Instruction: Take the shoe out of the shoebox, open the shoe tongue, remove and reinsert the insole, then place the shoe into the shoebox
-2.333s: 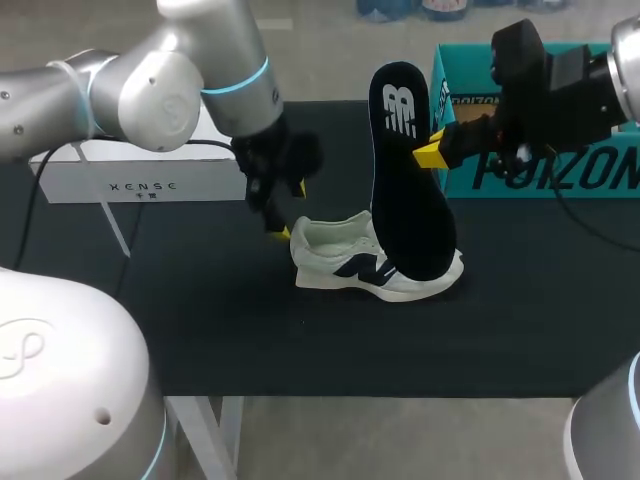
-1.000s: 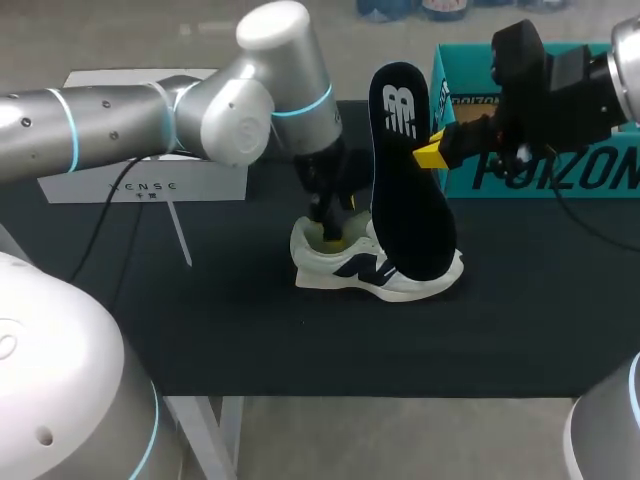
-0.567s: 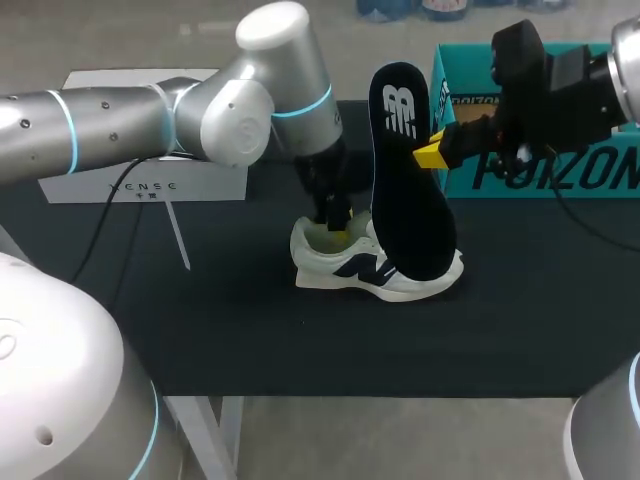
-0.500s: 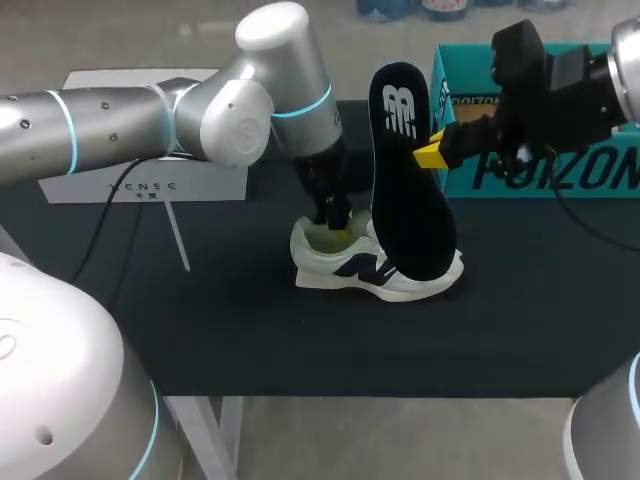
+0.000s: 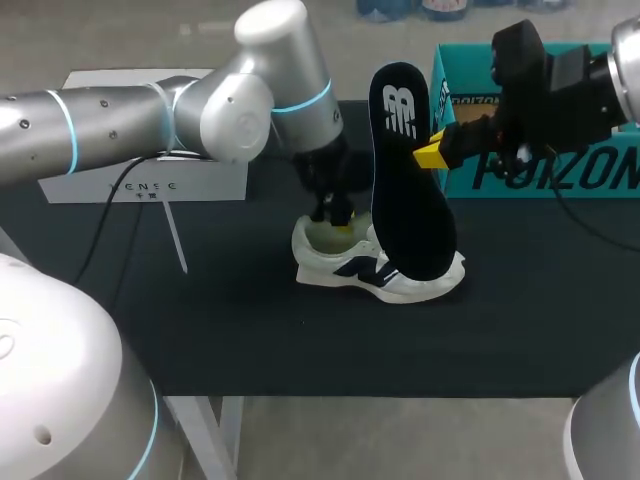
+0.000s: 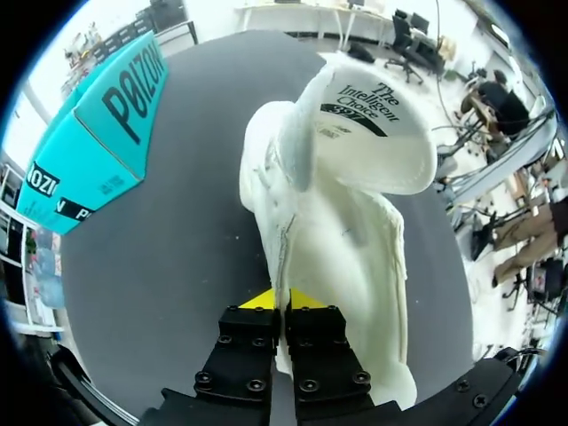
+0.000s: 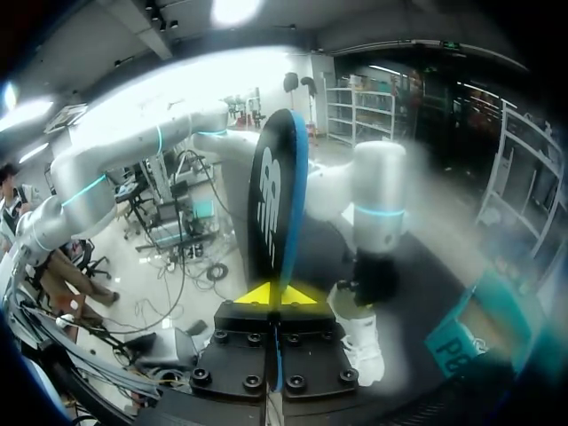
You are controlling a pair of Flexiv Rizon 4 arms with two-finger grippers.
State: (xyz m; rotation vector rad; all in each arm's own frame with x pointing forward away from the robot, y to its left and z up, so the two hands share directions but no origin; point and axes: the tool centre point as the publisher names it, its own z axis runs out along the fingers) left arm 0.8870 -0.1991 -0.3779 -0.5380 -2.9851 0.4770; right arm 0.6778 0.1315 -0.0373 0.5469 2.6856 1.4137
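Observation:
A white shoe (image 5: 378,270) with a dark logo lies on its sole on the black table (image 5: 220,320). My left gripper (image 5: 338,212) is at the heel opening. In the left wrist view this gripper (image 6: 282,302) is shut on the thin collar edge of the shoe (image 6: 346,240), and the tongue (image 6: 373,133) is lifted ahead of it. My right gripper (image 5: 432,150) is shut on the black insole (image 5: 405,170), which stands upright with its lower end at the shoe. The right wrist view shows the insole (image 7: 275,204) between the fingers of that gripper (image 7: 280,295). The teal shoebox (image 5: 540,170) stands at the back right.
A white box (image 5: 150,180) sits at the back left of the table. The left arm (image 5: 200,110) stretches over the table's left half. Bare black table lies in front of the shoe.
My left gripper has shut on the shoe's collar edge, and the shoe has shifted slightly to the right. The right arm and the insole have not moved.

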